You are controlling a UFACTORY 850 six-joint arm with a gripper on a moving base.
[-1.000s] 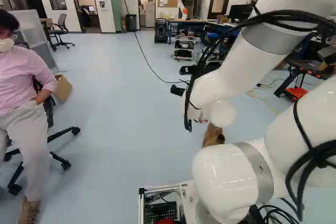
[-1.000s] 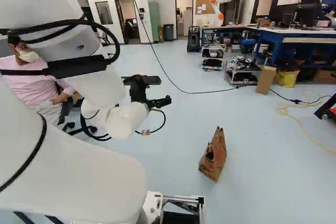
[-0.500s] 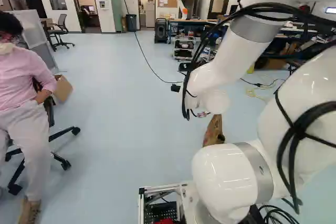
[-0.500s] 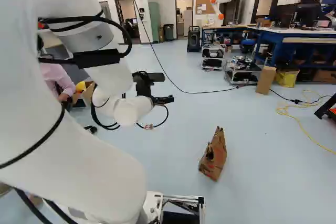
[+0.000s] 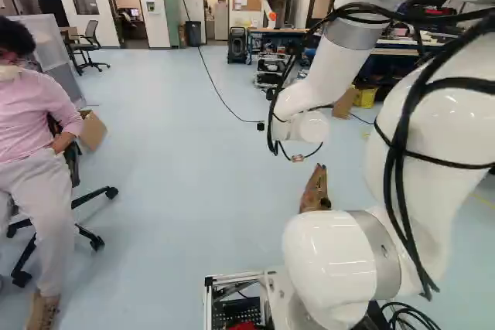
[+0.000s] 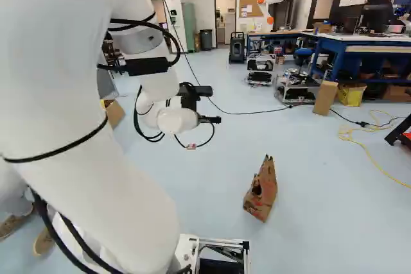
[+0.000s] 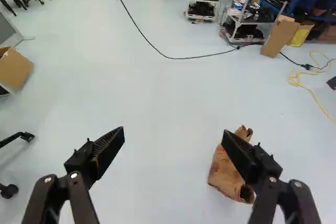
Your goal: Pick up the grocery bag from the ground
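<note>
R base view, L to R: I've got a cardboard box (image 6: 114, 113), my gripper (image 6: 215, 106) w/ fingers wide apart, holding nil, blk cable (image 6: 237, 113) beyond, brown bag (image 6: 262, 190) on flr (1 finger part-hides it, wrist view), yellow cord (image 6: 366, 148).

Robotics lab: another robot (image 6: 271, 6), workbench (image 6: 359, 42), equipment carts (image 6: 260, 70).
</note>
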